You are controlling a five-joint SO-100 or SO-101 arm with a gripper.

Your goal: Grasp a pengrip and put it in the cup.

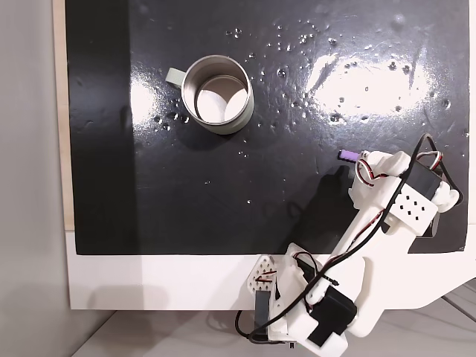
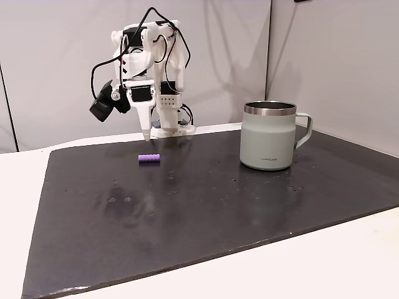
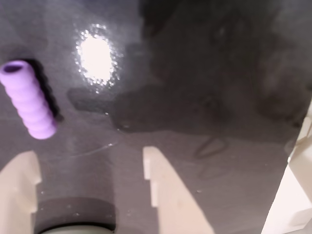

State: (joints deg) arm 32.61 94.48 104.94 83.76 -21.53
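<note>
On the black mat (image 2: pixel 206 205) lies the pengrip (image 2: pixel 149 159), a small purple ribbed cylinder resting on its side; in the wrist view it (image 3: pixel 29 100) sits at the upper left, its hollow end turned up and away, just beyond the tip of the left finger; in the fixed view from above it (image 1: pixel 346 155) lies at the right part of the mat, just beside the white gripper's tip. The gripper (image 3: pixel 87 163) is released — its two pale fingers (image 3: pixel 165 190) stand apart with bare mat between them and hold nothing; the pengrip lies outside the gap, off to the left finger's side. From the front, the gripper (image 2: pixel 145 134) points straight down, its tip near the mat and a little behind the pengrip. The cup (image 2: pixel 269 136), a grey-green metal mug with a steel rim and a loop handle, stands upright well apart from the pengrip — to its right in the front view, up and to the left (image 1: pixel 217 95) from above; its inside looks empty. The white arm (image 1: pixel 357 245) reaches from its base at the mat's edge.
</note>
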